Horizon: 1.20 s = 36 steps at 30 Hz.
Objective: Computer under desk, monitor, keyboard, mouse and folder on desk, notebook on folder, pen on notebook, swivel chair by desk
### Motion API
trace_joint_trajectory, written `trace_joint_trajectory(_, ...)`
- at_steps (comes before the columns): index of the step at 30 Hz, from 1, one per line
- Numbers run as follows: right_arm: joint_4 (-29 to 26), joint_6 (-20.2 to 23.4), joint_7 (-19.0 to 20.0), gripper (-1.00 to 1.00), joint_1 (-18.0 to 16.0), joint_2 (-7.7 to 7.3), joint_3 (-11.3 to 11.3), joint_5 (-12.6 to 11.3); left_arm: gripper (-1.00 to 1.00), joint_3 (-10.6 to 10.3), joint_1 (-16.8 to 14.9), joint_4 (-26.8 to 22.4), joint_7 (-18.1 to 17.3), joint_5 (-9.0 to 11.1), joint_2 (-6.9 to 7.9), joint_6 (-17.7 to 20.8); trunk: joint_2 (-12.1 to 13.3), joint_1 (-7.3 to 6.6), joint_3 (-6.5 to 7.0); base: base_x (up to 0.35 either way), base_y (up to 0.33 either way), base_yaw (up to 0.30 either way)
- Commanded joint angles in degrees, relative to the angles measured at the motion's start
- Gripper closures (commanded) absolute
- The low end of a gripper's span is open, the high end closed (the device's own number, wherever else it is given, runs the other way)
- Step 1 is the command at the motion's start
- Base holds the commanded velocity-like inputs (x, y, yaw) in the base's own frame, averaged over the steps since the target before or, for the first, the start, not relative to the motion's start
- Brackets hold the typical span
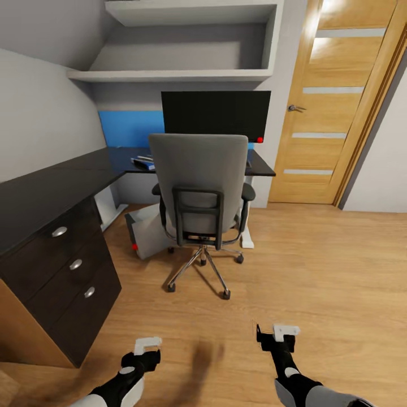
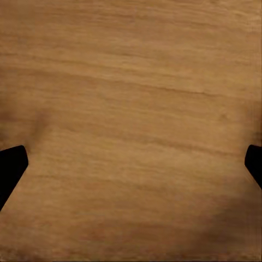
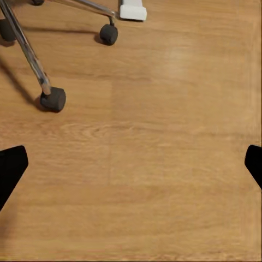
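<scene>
**Chair at desk, both grippers empty**

Swivel chair (image 1: pixel 199 189) faces the desk (image 1: pixel 51 192) – monitor (image 1: pixel 215 115) on top, computer (image 1: pixel 148 230) on the floor underneath. Left gripper (image 1: pixel 148 342) and right gripper (image 1: pixel 278 332) hover over wooden floor (image 1: pixel 316 271), jaws wide apart, holding nothing.

grey-backed swivel chair with black armrests and chrome star base (image 1: pixel 198 181) | black-topped desk with silver-knobbed dark drawers (image 1: pixel 51 192) | black-fronted wide monitor (image 1: pixel 215 115) | pale grey box-shaped computer, red mark (image 1: pixel 146 232) | honey-brown wood-grain plank floor (image 1: pixel 316 271)

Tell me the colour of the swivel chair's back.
Grey, on a black frame: the grey-backed swivel chair with chrome star base shows it best in the head view.
</scene>
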Motion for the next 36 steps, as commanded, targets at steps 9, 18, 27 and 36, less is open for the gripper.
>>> trace_joint_trajectory(9,1.19,-3.8,-0.28,-1.0,7.53,-2.47,0.41,-8.93,-1.0,-0.44,0.16,7.74,0.15,9.82,0.45,-8.8,3.6,-2.0,1.57,0.0,0.0,0.0)
trace_joint_trajectory(18,1.2,-5.06,0.07,-1.0,8.18,-1.89,0.56,-9.87,-1.0,-0.44,2.08,7.81,0.14,10.0,0.43,-9.78,7.21,-3.97,3.19,0.0,0.0,0.0)
trace_joint_trajectory(27,1.71,-4.56,-3.42,-1.0,13.03,-3.17,0.59,-9.67,-1.0,-0.53,6.99,7.81,0.36,10.08,2.32,-9.9,10.82,-5.95,4.81,0.0,0.0,0.0)
trace_joint_trajectory(36,1.7,-4.54,-3.51,-1.0,13.82,-2.51,0.59,-9.68,-1.0,-0.53,13.57,7.81,0.64,10.16,4.39,-16.41,14.43,-7.93,6.42,0.0,0.0,0.0)
